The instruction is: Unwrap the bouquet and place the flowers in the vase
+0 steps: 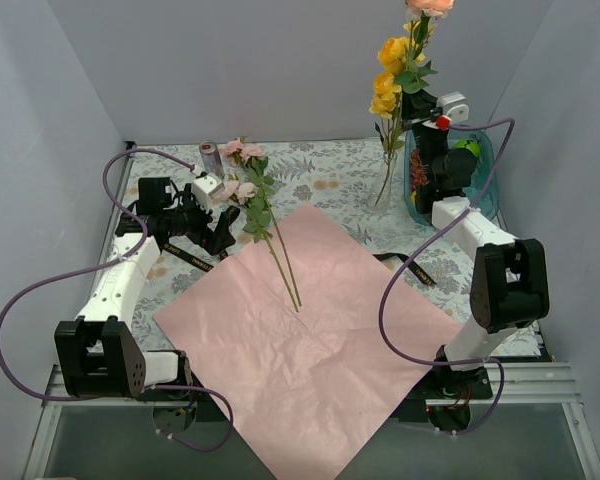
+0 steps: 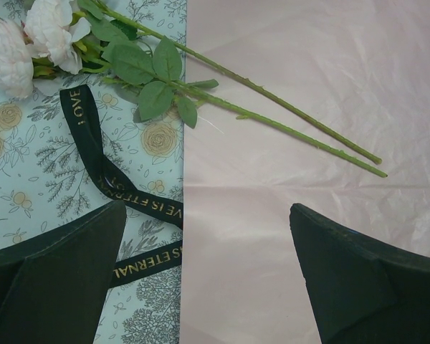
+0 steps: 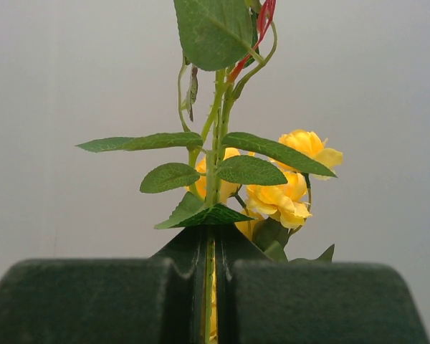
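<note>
The right gripper (image 3: pixel 209 261) is clamped on the upright green stem of a peach-headed flower (image 1: pixel 429 7), held above the slim clear glass vase (image 1: pixel 384 188) at the far right. The stem's long axis is near vertical, so a straight descent is judged necessary. Yellow blooms (image 1: pixel 389 62) crowd the vase mouth. Two pale pink flowers (image 1: pixel 248 186) lie on the pink paper sheet (image 1: pixel 310 370), stems crosswise just ahead of the nearer, wide-open left gripper (image 2: pixel 208 215). A black ribbon (image 2: pixel 100 168) lies beside them.

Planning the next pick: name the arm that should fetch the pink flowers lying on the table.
Left. The left gripper, open, hovers beside the pink flowers; the right gripper is shut on a stem at the vase.
</note>
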### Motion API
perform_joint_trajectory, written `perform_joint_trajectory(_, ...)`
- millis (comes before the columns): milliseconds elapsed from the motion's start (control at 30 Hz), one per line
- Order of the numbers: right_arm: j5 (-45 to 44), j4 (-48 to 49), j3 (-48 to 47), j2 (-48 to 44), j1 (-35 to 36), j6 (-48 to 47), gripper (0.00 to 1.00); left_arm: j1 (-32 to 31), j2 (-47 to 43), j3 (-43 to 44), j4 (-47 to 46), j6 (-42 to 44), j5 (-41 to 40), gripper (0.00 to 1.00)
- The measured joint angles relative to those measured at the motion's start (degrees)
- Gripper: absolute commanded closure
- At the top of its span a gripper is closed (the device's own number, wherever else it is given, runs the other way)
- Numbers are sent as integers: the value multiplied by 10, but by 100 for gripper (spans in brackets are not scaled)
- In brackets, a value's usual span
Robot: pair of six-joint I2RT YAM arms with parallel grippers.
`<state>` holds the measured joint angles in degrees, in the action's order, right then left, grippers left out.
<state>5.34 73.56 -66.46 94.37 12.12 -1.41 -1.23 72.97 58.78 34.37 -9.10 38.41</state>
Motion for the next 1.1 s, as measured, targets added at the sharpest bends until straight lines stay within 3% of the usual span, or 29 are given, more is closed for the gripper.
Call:
perform_joint_trajectory(600,3,1,-29,32,2,1,99,0,9,11,10,8,0,2)
perform_joint_trajectory(1100,-23,30,57,29,7,-5,96,0,17,19,13,7,0,2)
